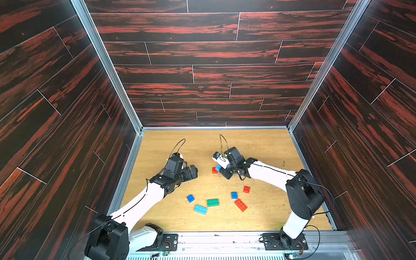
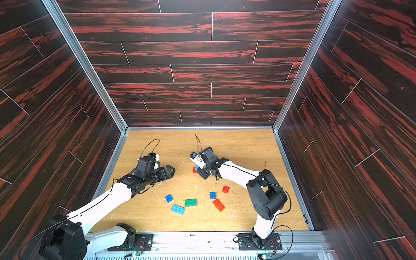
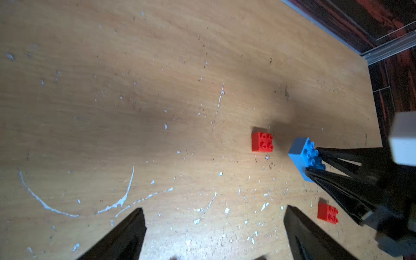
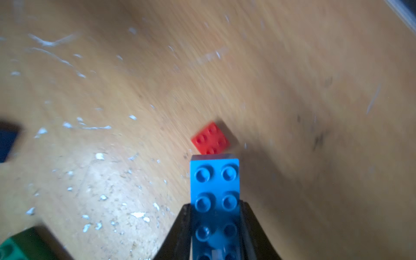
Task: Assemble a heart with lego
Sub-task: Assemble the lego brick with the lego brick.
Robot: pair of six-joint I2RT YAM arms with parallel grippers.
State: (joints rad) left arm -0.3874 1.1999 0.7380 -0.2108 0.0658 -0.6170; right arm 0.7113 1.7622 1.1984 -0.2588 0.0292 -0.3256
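Observation:
My right gripper (image 1: 221, 171) (image 4: 215, 204) is shut on a light-blue oblong lego brick (image 1: 218, 167) (image 4: 215, 180), held just above the table and sticking out past the fingertips. A small red square brick (image 1: 214, 170) (image 4: 210, 140) (image 3: 262, 142) lies on the wood right beside the held brick's free end. My left gripper (image 1: 194, 172) (image 3: 213, 208) stands open to the left of them, with only bare table between its fingers. No heart is in view; every brick is separate.
Nearer the front lie a dark-blue square (image 1: 190, 198), a light-blue oblong (image 1: 200, 209), a green oblong (image 1: 213, 202), a second dark-blue square (image 1: 234, 195), a red square (image 1: 246, 189) and a red oblong (image 1: 240, 205). Dark walls enclose the wooden table (image 1: 258, 146).

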